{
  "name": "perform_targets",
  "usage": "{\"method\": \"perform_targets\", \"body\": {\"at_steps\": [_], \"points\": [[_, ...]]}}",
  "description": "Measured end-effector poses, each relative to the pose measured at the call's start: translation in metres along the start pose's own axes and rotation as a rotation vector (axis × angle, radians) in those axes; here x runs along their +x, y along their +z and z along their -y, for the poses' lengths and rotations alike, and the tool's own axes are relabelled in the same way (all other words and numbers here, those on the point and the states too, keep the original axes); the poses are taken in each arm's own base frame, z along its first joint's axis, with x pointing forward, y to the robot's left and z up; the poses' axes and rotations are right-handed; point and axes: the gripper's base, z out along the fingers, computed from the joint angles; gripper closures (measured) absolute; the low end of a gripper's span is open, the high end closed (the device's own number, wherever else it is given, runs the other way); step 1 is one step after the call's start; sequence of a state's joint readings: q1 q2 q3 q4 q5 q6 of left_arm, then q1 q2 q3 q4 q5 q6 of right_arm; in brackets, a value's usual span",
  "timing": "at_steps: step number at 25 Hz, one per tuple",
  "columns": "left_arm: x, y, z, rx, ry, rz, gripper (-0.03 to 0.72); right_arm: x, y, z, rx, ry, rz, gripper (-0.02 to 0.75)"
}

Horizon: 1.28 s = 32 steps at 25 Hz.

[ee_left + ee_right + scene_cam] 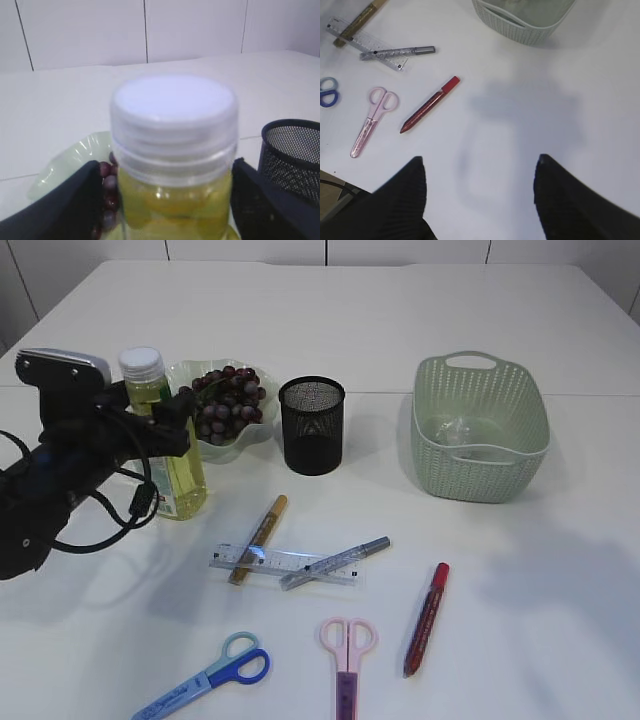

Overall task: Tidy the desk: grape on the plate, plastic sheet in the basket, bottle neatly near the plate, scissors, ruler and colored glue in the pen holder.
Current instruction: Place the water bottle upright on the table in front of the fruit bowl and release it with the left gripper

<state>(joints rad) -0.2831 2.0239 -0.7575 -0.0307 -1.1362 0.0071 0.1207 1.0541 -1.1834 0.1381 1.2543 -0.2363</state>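
- While our left gripper (pixel 160 418) sits around the bottle (pixel 165 435) at the left of the exterior view, the main risk is a tip-over: the bottle is tall and narrow, and a finger dragging on its shoulder as we back off could knock it into the plate (pixel 262 430) just behind it.
- A fall to the right could also spill the grapes (pixel 228 402) off the plate, or strike the pen holder (pixel 312 425) that stands near it.
- In the left wrist view the two dark fingers (pixel 70 200) flank the bottle (pixel 172 165) below its white cap. A thin gap seems to show on each side, so we judge the jaws wide and the hold loose or let go; we cannot tell if the pads touch the bottle.
- Our right gripper (pixel 480 195) hangs wide open over bare table at the bottom of its own view, holding nothing.
- Left to sort, lower centre of the exterior view: the ruler (pixel 282 565) with two glue pens across it, the red glue pen (pixel 426 618), the pink scissors (pixel 347 660) and the blue scissors (pixel 215 675).
- Clutter there may make the ruler hard to pick cleanly.
- Something clear, likely the plastic sheet (pixel 455 432), lies in the basket (pixel 481 475) at the right.
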Motion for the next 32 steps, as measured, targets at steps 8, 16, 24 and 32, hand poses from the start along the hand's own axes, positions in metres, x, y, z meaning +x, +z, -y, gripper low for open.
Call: {"method": "perform_targets", "body": {"at_steps": [8, 16, 24, 32], "points": [[-0.02, -0.014, 0.0, 0.005, 0.004, 0.038, 0.106, 0.0, 0.0, -0.001, -0.013, 0.004, 0.003, 0.213], [-0.045, -0.025, 0.006, 0.069, 0.035, 0.101, 0.106, 0.0, 0.0, -0.001, -0.015, 0.003, 0.004, 0.213], [-0.076, -0.033, 0.006, 0.067, 0.036, 0.184, 0.106, 0.0, 0.0, -0.001, -0.015, 0.003, 0.004, 0.213], [-0.121, -0.056, 0.005, 0.061, 0.045, 0.152, 0.106, 0.0, 0.0, -0.001, -0.015, 0.032, 0.003, 0.231]]}}
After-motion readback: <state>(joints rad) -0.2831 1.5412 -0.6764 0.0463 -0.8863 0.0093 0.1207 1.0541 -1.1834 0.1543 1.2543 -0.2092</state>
